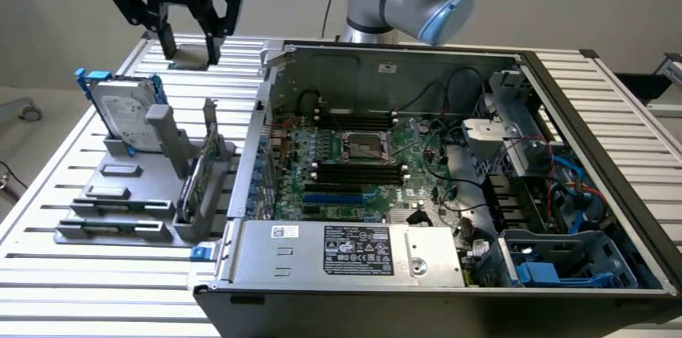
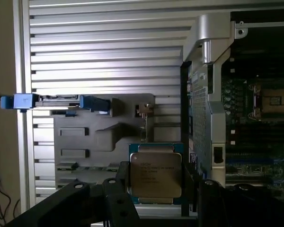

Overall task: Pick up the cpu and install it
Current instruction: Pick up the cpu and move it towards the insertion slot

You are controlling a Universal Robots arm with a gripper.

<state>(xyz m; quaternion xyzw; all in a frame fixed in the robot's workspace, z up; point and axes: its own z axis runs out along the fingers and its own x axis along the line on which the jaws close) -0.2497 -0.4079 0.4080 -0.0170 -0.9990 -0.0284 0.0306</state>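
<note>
The cpu (image 1: 191,57) hangs in the air, a flat square chip with a silver-grey top, high above the slatted table at the exterior view's back left. My gripper (image 1: 192,52) is shut on it, one black finger on each side. In the wrist view the cpu (image 2: 155,175) sits level between the two fingers (image 2: 121,182), its printed lid facing the camera, with my gripper (image 2: 156,183) closed around its edges. The motherboard socket (image 1: 362,146) lies open in the middle of the computer case, to the exterior view's right of the gripper; the socket (image 2: 274,100) is empty.
A grey fixture (image 1: 128,194) on the slatted table (image 1: 64,274) holds a hard drive (image 1: 126,110) with blue rails and an upright card (image 1: 204,166). The open computer case (image 1: 352,254) has raised metal walls, cables and a drive cage (image 1: 570,262).
</note>
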